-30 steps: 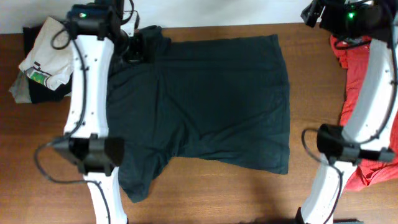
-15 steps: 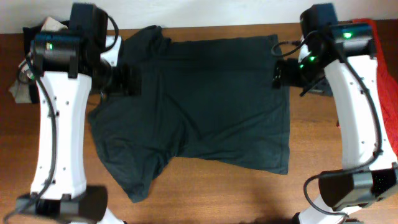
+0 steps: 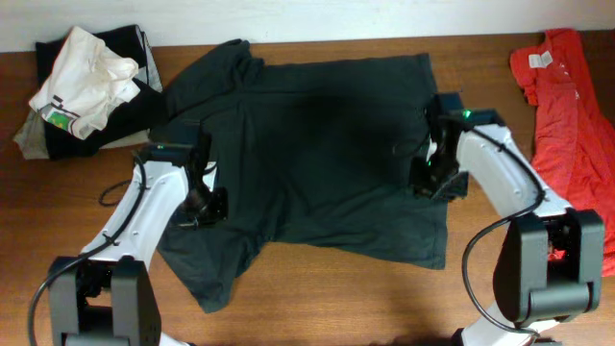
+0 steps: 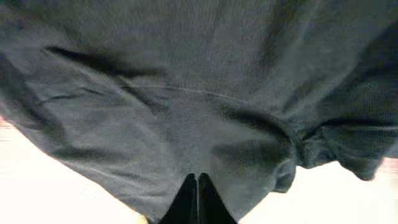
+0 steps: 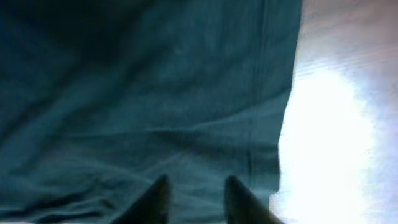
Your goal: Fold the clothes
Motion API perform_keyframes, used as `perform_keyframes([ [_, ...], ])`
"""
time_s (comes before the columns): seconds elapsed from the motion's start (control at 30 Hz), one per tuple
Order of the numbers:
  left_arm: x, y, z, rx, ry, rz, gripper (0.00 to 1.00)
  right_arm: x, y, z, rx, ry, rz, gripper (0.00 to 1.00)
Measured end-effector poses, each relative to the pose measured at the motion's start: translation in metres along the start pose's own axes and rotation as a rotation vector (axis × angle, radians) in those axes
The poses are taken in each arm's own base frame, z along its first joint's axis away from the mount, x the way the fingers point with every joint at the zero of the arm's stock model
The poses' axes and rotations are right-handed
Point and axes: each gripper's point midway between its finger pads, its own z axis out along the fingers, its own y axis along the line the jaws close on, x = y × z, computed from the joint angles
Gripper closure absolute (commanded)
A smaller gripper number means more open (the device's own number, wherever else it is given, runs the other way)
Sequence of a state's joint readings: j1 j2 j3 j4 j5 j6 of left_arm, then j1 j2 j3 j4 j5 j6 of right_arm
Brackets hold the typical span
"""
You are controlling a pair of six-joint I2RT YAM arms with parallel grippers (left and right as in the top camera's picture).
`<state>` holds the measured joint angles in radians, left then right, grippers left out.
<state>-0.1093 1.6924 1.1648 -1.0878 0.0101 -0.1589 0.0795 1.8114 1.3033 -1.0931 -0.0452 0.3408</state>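
Note:
A black T-shirt (image 3: 327,144) lies spread flat on the brown table (image 3: 336,298), with no lettering showing. My left gripper (image 3: 205,205) is above its left side by the sleeve. In the left wrist view the gripper (image 4: 198,179) is shut, its tips above the cloth (image 4: 186,81) close to its edge. My right gripper (image 3: 430,180) is above the shirt's right side. In the right wrist view the gripper (image 5: 198,186) stands open a narrow way over the cloth (image 5: 155,93), just inside the hem. A red-orange T-shirt (image 3: 562,115) lies crumpled at the far right.
A pile of clothes, white and dark (image 3: 82,82), sits at the back left corner. Bare wood runs along the front edge and between the black shirt and the red-orange one. The arms' bases stand at the front left and front right.
Both arms have swung from the back of the table toward the front and come down to just above the black shirt's sides. The left gripper has shut above the cloth; the right has narrowed.

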Motion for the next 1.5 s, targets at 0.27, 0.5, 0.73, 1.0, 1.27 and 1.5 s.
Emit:
perform_keyframes([
  [0.27, 0.006, 0.04, 0.032, 0.03, 0.001, -0.176, 1.0, 0.018, -0.003, 0.045, -0.077, 0.036, 0.085, 0.91],
  [0.5, 0.007, 0.055, 0.048, 0.094, -0.022, -0.265, 1.0, 0.019, -0.01, 0.048, -0.104, 0.051, 0.121, 0.96],
  [0.73, 0.01, 0.054, 0.057, 0.121, -0.029, -0.28, 1.0, 0.021, -0.023, 0.06, -0.147, 0.079, 0.232, 0.96],
  [1.0, 0.003, 0.056, 0.065, 0.165, -0.019, -0.31, 1.0, 0.013, -0.046, 0.059, -0.18, 0.072, 0.335, 0.96],
  [1.27, -0.003, 0.098, 0.063, 0.223, -0.038, -0.48, 1.0, -0.03, -0.091, 0.034, -0.149, -0.04, 0.415, 0.96],
  [1.5, -0.035, 0.131, 0.019, 0.133, -0.064, -0.501, 1.0, -0.051, -0.086, -0.01, -0.199, -0.068, 0.346, 0.96],
])
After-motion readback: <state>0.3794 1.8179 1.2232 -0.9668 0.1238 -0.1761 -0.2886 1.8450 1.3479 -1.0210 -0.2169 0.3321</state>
